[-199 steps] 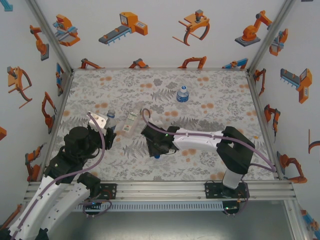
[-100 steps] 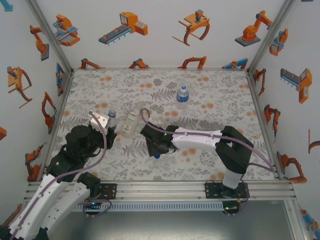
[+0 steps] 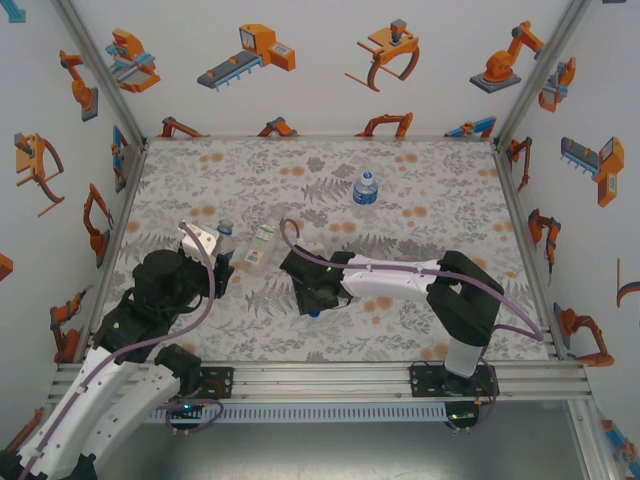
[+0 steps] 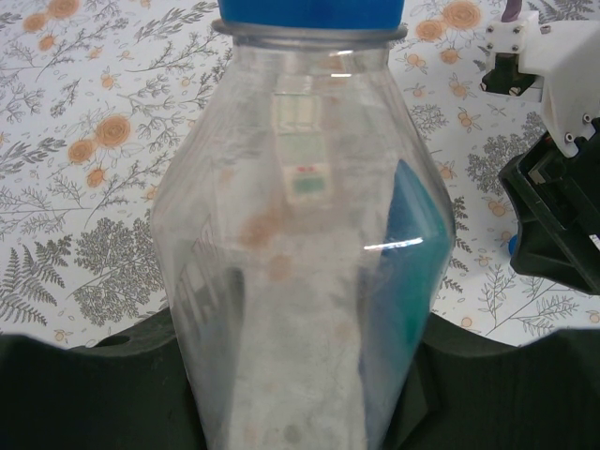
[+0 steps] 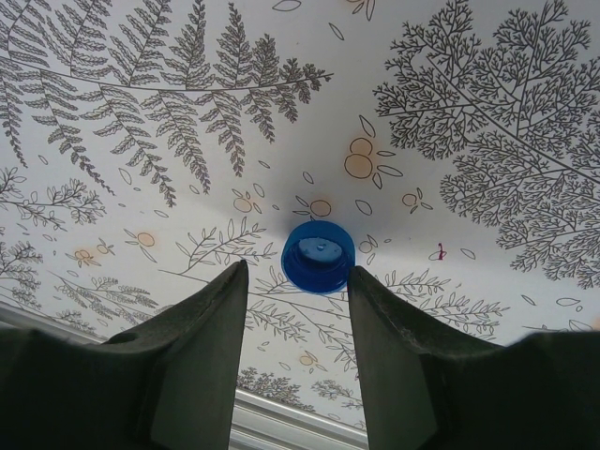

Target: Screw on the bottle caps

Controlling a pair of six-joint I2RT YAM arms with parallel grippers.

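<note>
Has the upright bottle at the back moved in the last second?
No. The bottle stays beside the same orange flowers.

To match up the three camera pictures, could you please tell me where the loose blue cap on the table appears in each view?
Top external: the loose blue cap peeks out beneath the right gripper, near the picture's middle.
Left wrist: probably the blue sliver at the right edge, under the black gripper, right of the held bottle.
Right wrist: centre frame, just ahead of the open fingertips.
Shared landmark: the right gripper.
</note>
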